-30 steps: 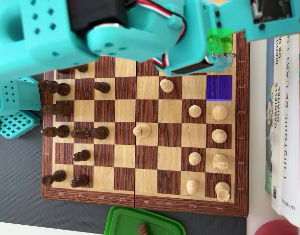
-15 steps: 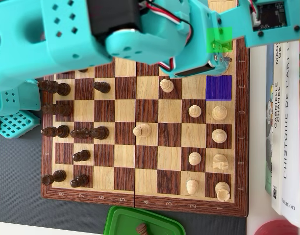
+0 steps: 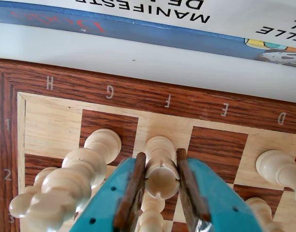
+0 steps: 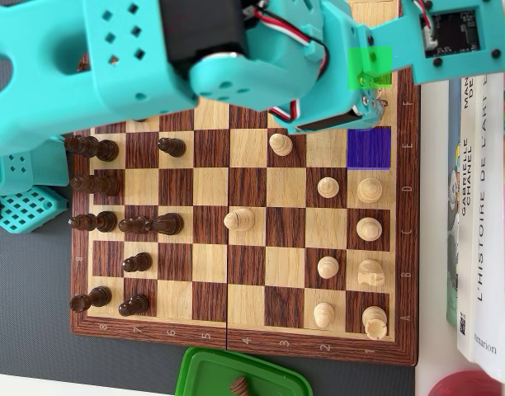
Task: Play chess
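In the wrist view, the turquoise end effector [image 3: 160, 193] with its brown-lined fingers [image 3: 131, 193] is seen at the bottom edge, clenched on a cream-coloured turned wooden chess piece [image 3: 161, 166]; both inner pads are pressed against the sides of the piece. The piece is held over the light square of the F file in the first rank, close to the far rim of the board. Just to the left in this view, a taller cream piece with a round head [image 3: 92, 157] is seen over the dark G-file square, and further cream pieces are crowded at the lower left corner, blurred. To the right, another cream pawn-like piece [image 3: 276, 166] is seen near the D file. Beyond the pieces, the dark-and-light wooden chessboard [image 3: 138, 92] with letters on its border is seen, and behind it a blue-edged book [image 3: 138, 29] lies along the board's edge.

In the overhead view, the large turquoise robot arm [image 4: 153, 58] covers the upper part of the board [image 4: 244, 338]. A green tinted patch [image 4: 370, 66] is laid over the end effector's area, and a blue tinted square [image 4: 368, 147] lies just below it. Dark pieces [image 4: 92, 148] are gathered at the left, cream ones at the right. A green plastic lid [image 4: 211, 371] lies below the board on the bench, and books [image 4: 483, 206] lie to the right.
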`<state>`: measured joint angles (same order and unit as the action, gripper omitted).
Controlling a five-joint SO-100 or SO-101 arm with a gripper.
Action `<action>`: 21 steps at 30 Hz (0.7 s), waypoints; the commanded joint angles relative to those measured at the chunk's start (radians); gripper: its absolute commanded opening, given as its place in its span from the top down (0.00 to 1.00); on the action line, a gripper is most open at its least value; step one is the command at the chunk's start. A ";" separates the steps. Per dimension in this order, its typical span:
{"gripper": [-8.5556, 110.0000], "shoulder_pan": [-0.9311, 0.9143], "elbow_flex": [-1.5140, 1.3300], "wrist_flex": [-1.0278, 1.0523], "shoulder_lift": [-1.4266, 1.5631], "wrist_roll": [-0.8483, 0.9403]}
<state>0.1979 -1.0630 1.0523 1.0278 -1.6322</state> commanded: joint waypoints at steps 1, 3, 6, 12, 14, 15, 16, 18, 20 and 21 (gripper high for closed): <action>0.86 -0.005 0.043 -0.009 0.011 0.006; 0.86 -0.005 0.046 -0.009 0.011 0.006; 0.86 -0.006 0.046 -0.005 0.014 0.006; 0.85 -0.008 0.044 -0.003 0.017 0.006; 0.82 -0.008 0.044 -0.003 0.018 0.014; 0.82 -0.008 0.046 -0.006 0.018 0.031; 0.82 -0.008 0.048 -0.009 0.018 0.044; 0.82 -0.009 0.049 -0.008 0.018 0.051; 0.82 -0.009 0.049 -0.006 0.018 0.051; 0.81 -0.009 0.049 -0.003 0.018 0.051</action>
<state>0.1979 -1.0630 1.0523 1.0278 -1.5892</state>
